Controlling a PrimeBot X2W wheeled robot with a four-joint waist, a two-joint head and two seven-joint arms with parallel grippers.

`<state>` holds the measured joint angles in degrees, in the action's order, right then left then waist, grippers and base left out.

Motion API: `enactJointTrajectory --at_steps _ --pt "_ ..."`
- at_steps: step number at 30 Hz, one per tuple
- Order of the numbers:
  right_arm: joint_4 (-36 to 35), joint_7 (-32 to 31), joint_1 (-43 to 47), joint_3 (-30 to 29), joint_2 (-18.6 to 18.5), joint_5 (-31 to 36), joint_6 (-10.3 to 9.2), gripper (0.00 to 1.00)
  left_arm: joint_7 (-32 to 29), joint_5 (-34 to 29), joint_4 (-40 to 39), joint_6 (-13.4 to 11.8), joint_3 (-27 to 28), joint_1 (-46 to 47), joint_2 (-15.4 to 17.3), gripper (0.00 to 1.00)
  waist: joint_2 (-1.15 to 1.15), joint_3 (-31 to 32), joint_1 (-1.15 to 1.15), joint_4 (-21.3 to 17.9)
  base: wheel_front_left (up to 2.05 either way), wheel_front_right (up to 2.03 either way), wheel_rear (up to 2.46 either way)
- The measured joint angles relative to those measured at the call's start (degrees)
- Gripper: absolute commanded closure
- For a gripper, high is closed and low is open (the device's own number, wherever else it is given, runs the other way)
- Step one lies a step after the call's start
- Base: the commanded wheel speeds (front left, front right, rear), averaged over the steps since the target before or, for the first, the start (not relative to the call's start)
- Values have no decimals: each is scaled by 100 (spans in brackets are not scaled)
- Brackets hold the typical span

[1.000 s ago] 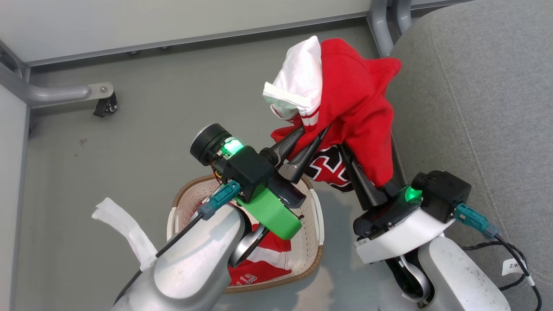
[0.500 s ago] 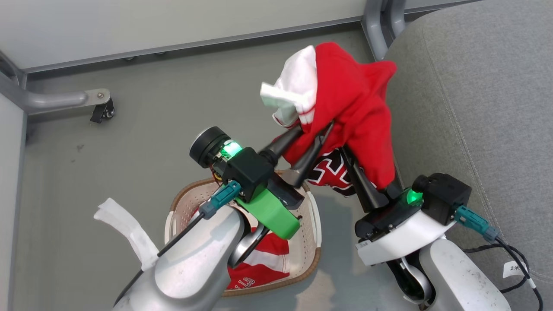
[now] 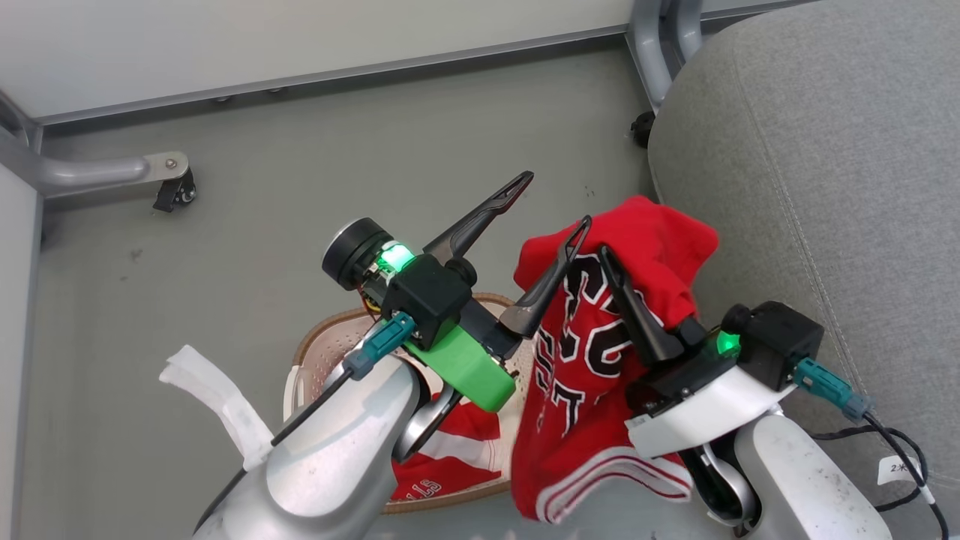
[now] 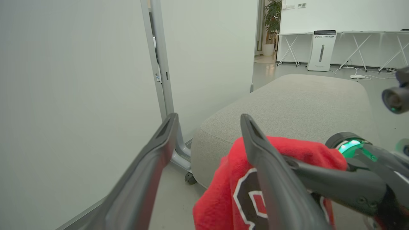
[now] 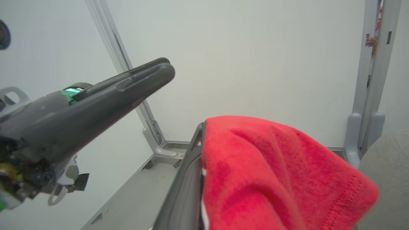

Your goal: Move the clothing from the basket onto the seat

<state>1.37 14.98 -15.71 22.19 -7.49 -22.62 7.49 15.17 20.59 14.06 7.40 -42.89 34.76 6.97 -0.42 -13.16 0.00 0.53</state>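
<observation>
Right gripper (image 3: 609, 259) pinching the red jersey (image 3: 592, 360) at its top fold, jaws pressed together on the cloth; jersey hanging in the air between the basket (image 3: 330, 352) and the grey seat (image 3: 825, 187), number side up in the head view; left gripper (image 3: 557, 199) just beside the jersey's top, jaws spread wide; striped red piece (image 3: 457, 442) lying in the basket on the floor.

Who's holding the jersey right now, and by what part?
The right gripper is shut on the jersey, on a bunched fold at its top; the rest hangs down. The left gripper is open and holds nothing.
</observation>
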Motion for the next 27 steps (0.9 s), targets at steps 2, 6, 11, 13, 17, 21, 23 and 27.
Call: enactJointTrajectory --at_steps 2,6,11,13,17,21,23,27 --pt "16 0 14 -76 13 63 0 100 0 -10 4 0 3 0 0 0 0 -12 0 -21 0 0 0" --pt "29 0 53 -252 66 167 0 100 1 -46 14 1 -5 -1 8 0 0 -43 0 -109 0 0 0" --pt "23 0 80 -448 114 257 0 100 1 -58 36 1 -41 1 49 0 0 -94 0 -284 0 0 0" --pt "19 0 97 -558 125 304 1 100 1 -59 56 1 -65 5 74 0 0 -121 0 -378 0 0 0" --pt "-14 0 109 -805 147 335 0 100 1 -75 105 2 -162 31 123 0 0 -175 0 -579 0 0 0" --pt "-60 0 151 -1042 169 358 0 100 0 -100 152 2 -258 117 166 0 0 -235 0 -791 0 0 0" --pt "-80 0 191 -1137 172 375 0 100 1 -100 186 2 -303 159 189 0 0 -271 0 -914 0 0 0" --pt "-123 0 232 -1300 187 410 0 100 1 -99 232 2 -378 206 231 0 0 -339 0 -1156 0 0 0"
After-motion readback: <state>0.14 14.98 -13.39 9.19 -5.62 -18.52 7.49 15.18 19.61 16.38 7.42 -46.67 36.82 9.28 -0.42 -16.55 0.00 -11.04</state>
